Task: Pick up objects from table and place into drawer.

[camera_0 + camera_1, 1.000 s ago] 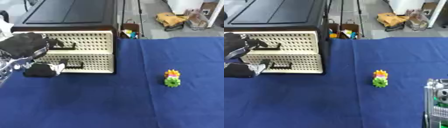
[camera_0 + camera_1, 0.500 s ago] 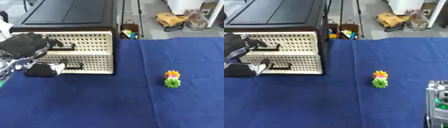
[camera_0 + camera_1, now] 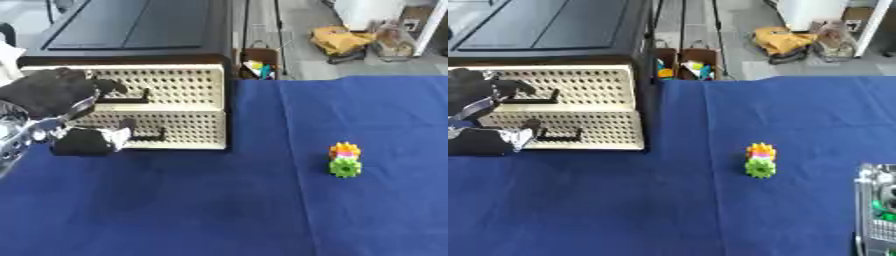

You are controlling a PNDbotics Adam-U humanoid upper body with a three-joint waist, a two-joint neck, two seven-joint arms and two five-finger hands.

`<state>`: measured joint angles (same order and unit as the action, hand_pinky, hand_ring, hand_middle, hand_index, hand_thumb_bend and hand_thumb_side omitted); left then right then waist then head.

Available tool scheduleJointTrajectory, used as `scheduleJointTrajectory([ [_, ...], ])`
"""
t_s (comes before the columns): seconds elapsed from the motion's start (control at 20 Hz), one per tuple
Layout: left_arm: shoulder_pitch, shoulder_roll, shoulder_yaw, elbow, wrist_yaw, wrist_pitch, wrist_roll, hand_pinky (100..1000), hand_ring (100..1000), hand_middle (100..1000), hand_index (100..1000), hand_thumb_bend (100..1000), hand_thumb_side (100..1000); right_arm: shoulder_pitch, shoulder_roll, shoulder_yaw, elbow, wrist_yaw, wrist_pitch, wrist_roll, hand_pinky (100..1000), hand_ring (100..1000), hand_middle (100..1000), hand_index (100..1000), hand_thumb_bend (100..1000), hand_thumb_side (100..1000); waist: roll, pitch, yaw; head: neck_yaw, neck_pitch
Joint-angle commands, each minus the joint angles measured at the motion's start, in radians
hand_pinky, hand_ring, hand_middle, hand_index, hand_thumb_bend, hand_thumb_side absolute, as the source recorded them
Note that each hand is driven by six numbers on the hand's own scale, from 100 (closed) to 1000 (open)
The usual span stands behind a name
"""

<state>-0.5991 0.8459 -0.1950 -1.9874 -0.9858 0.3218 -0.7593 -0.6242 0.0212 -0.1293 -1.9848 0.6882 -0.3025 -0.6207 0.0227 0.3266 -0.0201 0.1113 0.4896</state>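
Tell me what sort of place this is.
Probably a robot lab or workshop: a blue-covered table with a perforated two-drawer cabinet, and boxes of small parts and clutter on the floor behind.

Drawer unit [image 3: 166, 107] far left, toy [image 3: 345, 159] right on table [image 3: 219, 210]

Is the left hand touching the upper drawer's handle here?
Cannot tell. In the left eye view the left hand overlaps the upper drawer handle, fingers curled toward it, but neither contact nor gap shows plainly.
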Motion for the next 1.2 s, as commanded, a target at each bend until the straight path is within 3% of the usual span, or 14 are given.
scheduleJointTrajectory([
  [0.05, -0.018, 0.029, 0.009, -0.013, -0.004, 0.01, -0.013, 100, 100, 103, 903, 174, 771, -0.015, -0.018, 0.003, -0.015, -0.01, 0.001, 0.002, 665, 533, 479, 755, 100, 1000, 0.001, -0.014, -0.002, 0.004, -0.016],
  [1.2, -0.019, 0.013, -0.001, 0.041, -0.009, 0.042, -0.069, 100, 100, 100, 882, 160, 775, -0.016, -0.025, -0.003, -0.015, -0.025, 0.006, 0.002, 670, 534, 474, 753, 100, 1000, 0.002, 0.0, -0.016, 0.016, -0.037],
])
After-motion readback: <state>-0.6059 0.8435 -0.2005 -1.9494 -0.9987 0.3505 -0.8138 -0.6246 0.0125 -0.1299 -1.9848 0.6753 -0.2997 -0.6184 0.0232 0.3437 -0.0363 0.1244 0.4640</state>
